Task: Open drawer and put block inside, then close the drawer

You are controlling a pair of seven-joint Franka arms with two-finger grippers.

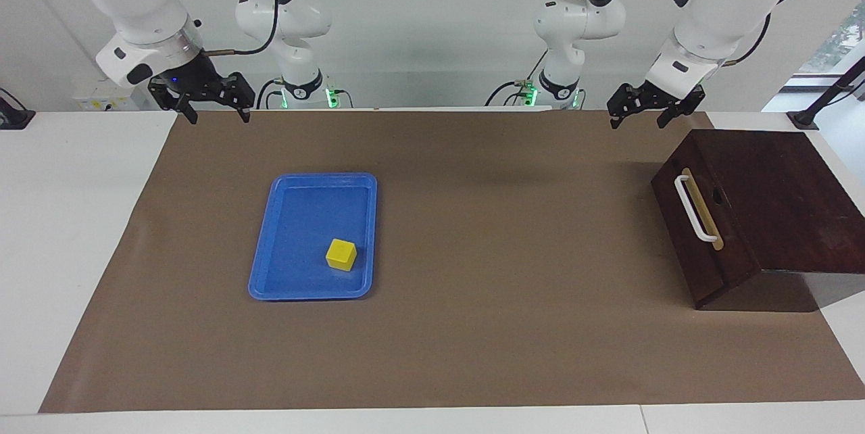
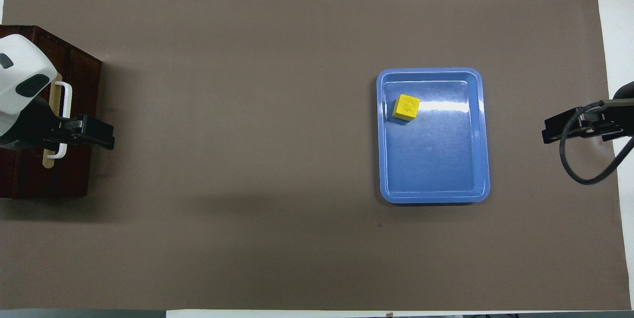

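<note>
The drawer (image 1: 689,231) is closed in the dark brown wooden box (image 1: 777,190) at the left arm's end of the table; its white bar handle (image 1: 695,209) faces the table's middle. The yellow block (image 1: 341,254) lies in the blue tray (image 1: 297,231), toward the right arm's end. My left gripper (image 1: 637,122) is open and empty, raised by the box and apart from the handle. My right gripper (image 1: 218,115) is open and empty, raised over the mat's edge. The overhead view shows the block (image 2: 406,107), handle (image 2: 67,95), left gripper (image 2: 106,137) and right gripper (image 2: 547,134).
A brown mat (image 1: 473,326) covers most of the white table (image 1: 67,231). The blue tray (image 2: 436,159) holds only the block. The arms' bases stand along the table's edge at the robots' end.
</note>
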